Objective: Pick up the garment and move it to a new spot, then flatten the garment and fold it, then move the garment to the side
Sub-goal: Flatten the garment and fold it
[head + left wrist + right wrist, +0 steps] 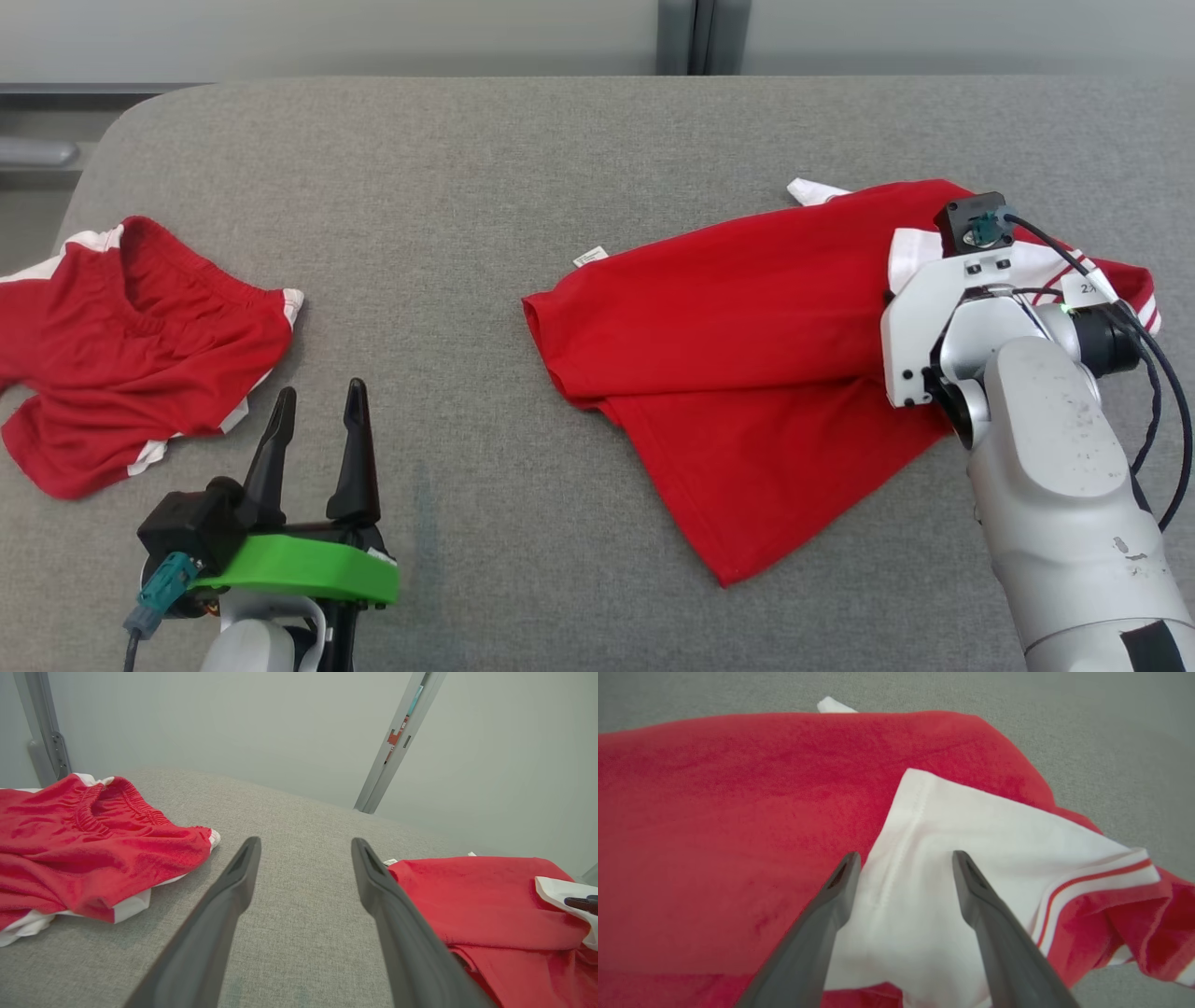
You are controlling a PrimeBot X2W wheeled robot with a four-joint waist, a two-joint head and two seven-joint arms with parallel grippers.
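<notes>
Okay, right gripper (903,858) fingers spread over the white sleeve (971,826) of the red shirt (738,355), maybe touching it; left gripper (320,397) also spread, empty, near the shorts (121,345).

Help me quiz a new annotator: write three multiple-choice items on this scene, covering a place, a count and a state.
1. Where is the right gripper?
A. over the white sleeve
B. above a cardboard box
C. against the wall

2. How many red garments lie on the grey surface?
A. one
B. two
C. three

3. The left gripper is:
A. shut on cloth
B. open, holding nothing
C. shut, empty

Key:
A, its fingers straddle the sleeve in the right wrist view.
B, shorts at left and shirt at right.
B, its fingers stand apart over bare grey fabric.
</notes>
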